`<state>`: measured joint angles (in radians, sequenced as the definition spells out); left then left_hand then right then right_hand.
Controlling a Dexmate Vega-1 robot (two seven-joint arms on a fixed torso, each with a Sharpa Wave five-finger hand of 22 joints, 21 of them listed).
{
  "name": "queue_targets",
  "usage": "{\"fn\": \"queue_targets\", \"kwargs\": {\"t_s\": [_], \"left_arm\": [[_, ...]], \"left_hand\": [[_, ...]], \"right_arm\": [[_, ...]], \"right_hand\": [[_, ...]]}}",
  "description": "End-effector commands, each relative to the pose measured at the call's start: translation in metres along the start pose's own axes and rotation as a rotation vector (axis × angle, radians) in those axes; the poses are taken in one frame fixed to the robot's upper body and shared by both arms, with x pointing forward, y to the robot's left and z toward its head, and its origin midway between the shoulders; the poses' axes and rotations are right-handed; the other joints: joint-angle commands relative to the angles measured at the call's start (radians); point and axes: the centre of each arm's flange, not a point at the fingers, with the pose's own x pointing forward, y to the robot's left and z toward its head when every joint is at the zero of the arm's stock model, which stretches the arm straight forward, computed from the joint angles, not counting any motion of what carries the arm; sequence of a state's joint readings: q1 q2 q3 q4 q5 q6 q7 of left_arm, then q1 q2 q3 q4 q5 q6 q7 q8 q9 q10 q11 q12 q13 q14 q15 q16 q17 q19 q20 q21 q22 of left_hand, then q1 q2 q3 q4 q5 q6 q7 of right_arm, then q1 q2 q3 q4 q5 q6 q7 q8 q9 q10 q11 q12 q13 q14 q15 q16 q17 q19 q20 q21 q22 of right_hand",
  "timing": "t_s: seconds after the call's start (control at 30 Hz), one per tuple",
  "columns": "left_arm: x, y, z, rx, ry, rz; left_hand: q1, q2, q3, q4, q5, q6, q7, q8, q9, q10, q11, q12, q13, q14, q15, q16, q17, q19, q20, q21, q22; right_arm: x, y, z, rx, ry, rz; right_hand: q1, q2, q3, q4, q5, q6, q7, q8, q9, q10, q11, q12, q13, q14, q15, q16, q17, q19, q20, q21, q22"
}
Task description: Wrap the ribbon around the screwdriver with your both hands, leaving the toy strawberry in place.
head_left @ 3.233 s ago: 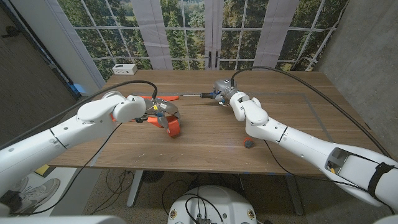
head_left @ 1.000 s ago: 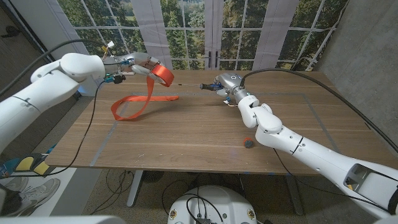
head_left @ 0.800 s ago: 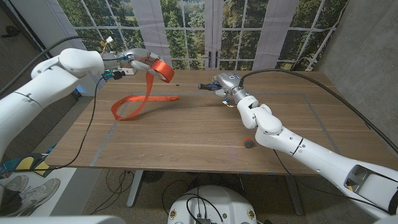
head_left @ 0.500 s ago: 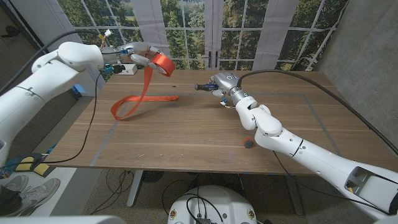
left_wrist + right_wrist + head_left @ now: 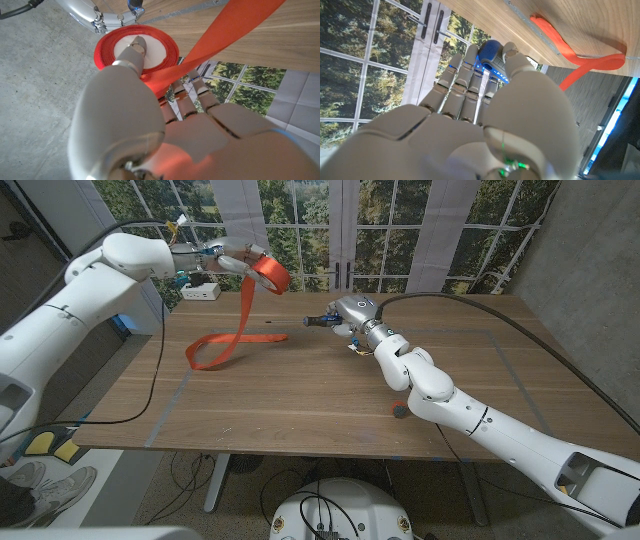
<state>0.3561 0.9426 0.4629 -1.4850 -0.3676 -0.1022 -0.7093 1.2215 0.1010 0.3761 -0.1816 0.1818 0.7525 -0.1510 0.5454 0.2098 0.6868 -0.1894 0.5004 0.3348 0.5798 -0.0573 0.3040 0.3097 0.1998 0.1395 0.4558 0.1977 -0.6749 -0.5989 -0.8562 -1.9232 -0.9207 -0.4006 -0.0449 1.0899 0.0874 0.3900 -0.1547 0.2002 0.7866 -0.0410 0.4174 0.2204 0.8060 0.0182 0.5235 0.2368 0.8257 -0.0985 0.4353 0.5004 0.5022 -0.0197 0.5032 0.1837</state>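
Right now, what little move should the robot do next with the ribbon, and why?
Probably bring the left hand with the ribbon spool over to the screwdriver in the right hand. The spool is held high and apart from it, and the orange ribbon trails loose onto the table, touching no part of the screwdriver.

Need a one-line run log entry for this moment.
left robot hand: holds ribbon spool raised | ribbon: tail loops on table | right robot hand: grips screwdriver | toy strawberry: on table | wrap: not started

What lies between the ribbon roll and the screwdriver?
In the head view, nothing: the ribbon roll in the left hand and the screwdriver have only air between.
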Motion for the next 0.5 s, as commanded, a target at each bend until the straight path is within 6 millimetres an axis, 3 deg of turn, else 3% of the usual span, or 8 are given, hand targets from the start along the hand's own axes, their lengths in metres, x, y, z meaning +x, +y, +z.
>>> {"fn": "queue_targets", "kwargs": {"t_s": [0.03,0.5], "left_arm": [[0.021,0.007,0.026,0.035,-0.047,-0.029],[0.034,0.006,0.056,0.071,-0.106,-0.009]], "left_hand": [[-0.016,0.062,0.039,0.029,0.008,0.117,0.115,0.098,0.06,0.166,0.029,0.232,0.209,0.011,-0.13,0.002,0.006,0.004,0.006,0.005,0.005],[-0.019,0.058,0.045,0.028,0.012,0.118,0.118,0.1,0.057,0.171,0.03,0.233,0.204,0.019,-0.132,-0.002,0.007,0.006,0.005,0.009,0.006]], "right_arm": [[0.005,-0.012,0.011,0.037,-0.028,-0.005],[0.021,-0.022,0.017,0.076,-0.025,-0.002]], "right_hand": [[0.033,0.043,0.009,0.005,0.007,0.22,-0.003,0.025,0.004,0.108,-0.041,0.032,0.075,0.011,-0.102,-0.008,0.001,0.009,0.004,0.007,0.002],[0.032,0.041,0.011,0.004,0.007,0.224,0.0,0.027,0.002,0.113,-0.037,0.034,0.074,0.019,-0.097,-0.016,0.002,0.005,0.012,0.007,0.002]]}}
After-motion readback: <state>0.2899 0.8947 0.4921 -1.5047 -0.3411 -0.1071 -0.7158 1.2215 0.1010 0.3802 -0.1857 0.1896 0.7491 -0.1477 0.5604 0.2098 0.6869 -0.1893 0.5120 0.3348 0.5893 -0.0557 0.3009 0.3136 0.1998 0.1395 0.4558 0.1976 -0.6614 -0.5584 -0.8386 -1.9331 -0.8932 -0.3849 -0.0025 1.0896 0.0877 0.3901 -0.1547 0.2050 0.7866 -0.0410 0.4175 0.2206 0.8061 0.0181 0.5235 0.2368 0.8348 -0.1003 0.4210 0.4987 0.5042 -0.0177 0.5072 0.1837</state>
